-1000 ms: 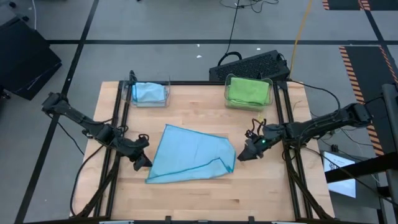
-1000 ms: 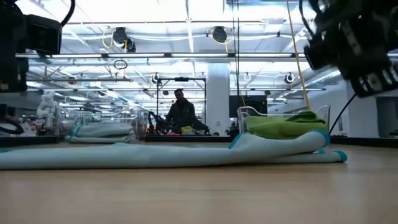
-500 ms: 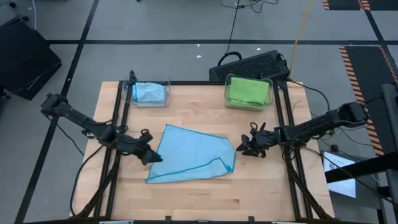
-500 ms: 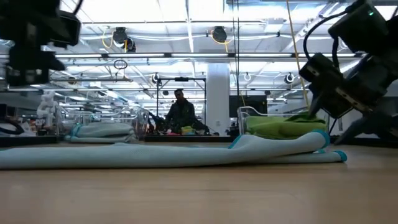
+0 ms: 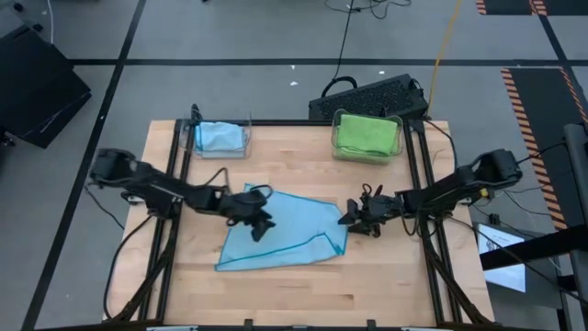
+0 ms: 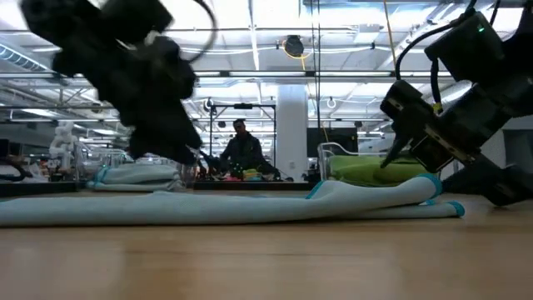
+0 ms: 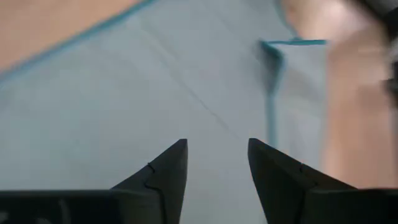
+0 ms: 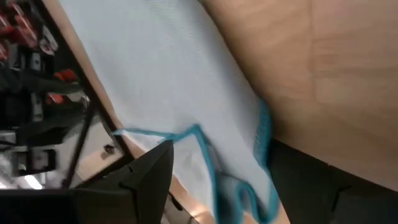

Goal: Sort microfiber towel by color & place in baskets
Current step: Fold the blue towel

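On the middle of the table (image 5: 386, 276) lies the blue towel (image 5: 294, 225), and with my left gripper (image 5: 260, 223) open above it and my right gripper (image 5: 354, 219) open at its edge, I might pinch only one layer.

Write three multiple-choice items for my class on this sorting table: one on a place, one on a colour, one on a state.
1. Where does the loose blue towel lie?
A. On the bare table between the arms
B. In a basket
C. On the floor

2. What colour is the towel in the right basket?
A. Blue
B. Green
C. Red

3. How do the left gripper fingers stand?
A. Clamped on the towel
B. Apart above the towel
C. Shut on a basket

Answers: 1 A, the high view shows it spread on the wood. 2 B, green cloth fills that bin. 3 B, the left wrist view shows a gap with cloth beyond.
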Action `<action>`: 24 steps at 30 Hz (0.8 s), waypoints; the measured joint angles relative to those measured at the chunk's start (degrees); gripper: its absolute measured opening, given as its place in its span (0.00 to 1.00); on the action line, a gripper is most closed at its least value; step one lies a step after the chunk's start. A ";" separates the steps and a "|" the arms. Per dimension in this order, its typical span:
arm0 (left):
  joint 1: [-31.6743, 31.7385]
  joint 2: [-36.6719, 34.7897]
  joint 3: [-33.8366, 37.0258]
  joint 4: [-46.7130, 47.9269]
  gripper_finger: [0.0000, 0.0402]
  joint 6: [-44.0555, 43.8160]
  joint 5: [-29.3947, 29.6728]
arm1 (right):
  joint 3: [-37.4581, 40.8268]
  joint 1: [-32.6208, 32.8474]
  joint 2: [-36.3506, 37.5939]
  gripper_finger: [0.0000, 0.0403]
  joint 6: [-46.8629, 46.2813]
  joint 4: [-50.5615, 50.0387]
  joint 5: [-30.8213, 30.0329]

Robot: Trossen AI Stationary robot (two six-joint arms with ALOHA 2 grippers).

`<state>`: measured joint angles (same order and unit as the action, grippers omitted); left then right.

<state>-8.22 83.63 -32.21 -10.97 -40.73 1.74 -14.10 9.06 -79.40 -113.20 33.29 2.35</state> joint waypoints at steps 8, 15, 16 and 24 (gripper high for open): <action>4.47 18.18 -7.94 -4.48 0.30 12.17 -11.47 | -5.22 -0.62 -5.48 0.62 0.99 -0.09 -3.29; 3.97 21.82 -8.73 -5.67 0.22 10.61 -14.95 | -5.76 -4.48 -6.35 0.62 0.37 -0.20 -14.62; 3.85 21.82 -8.72 -5.71 0.22 10.60 -14.71 | -5.73 -5.47 -6.36 0.62 0.66 -0.15 -15.07; 3.78 21.47 -8.57 -5.68 0.19 7.33 -13.38 | -5.50 -13.07 -6.58 0.62 7.48 3.70 -16.10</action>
<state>-4.44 105.10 -40.78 -16.65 -33.40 -11.65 -19.59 -4.01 -85.98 -105.72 36.99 -13.75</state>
